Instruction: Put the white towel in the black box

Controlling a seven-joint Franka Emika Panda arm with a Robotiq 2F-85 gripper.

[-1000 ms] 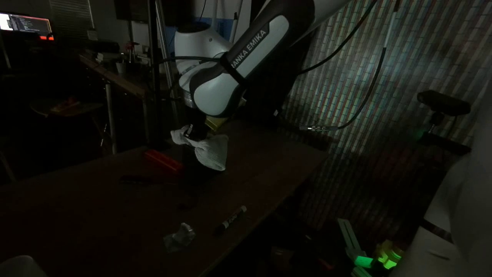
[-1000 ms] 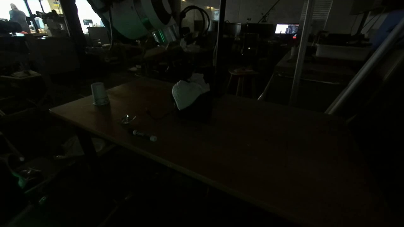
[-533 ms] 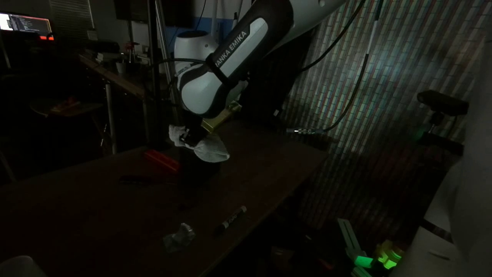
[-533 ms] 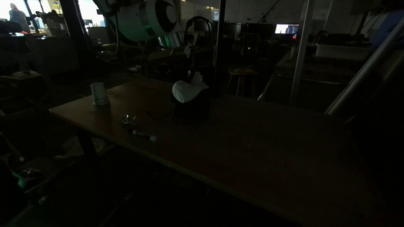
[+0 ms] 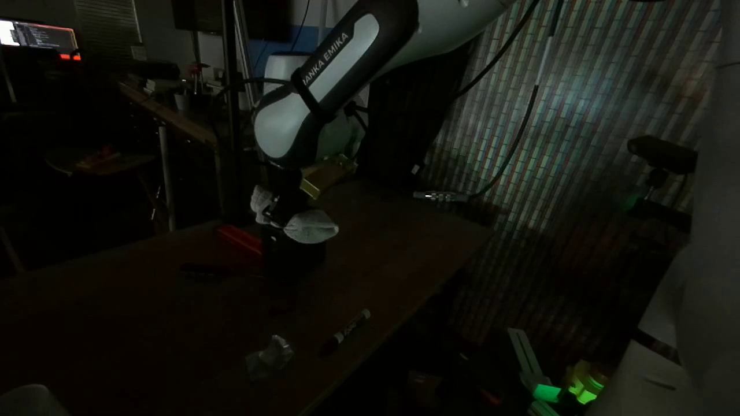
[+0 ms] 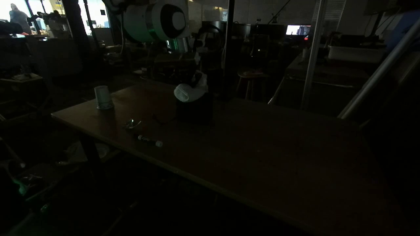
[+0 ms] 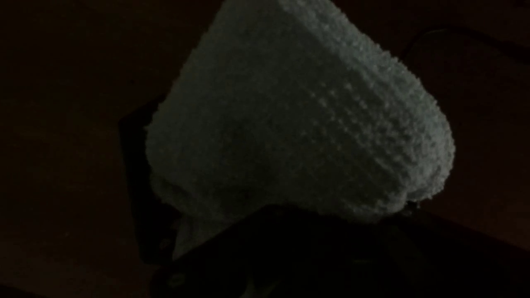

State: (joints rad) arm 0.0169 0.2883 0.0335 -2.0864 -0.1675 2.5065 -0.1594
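In an exterior view the arm (image 5: 341, 58) slopes down from right to left, its wrist (image 5: 281, 133) at the lower left end. Beneath hangs the dark gripper (image 5: 277, 216), pointing downward, jaws clamped, its finer outline lost in shadow.

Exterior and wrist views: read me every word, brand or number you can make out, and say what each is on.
"ANKA EMIKA": on the arm, its start hidden by a strap.
"EXPO", seemingly: on the marker, blurred.
Screen: text too small to read.
Wrist view: none.
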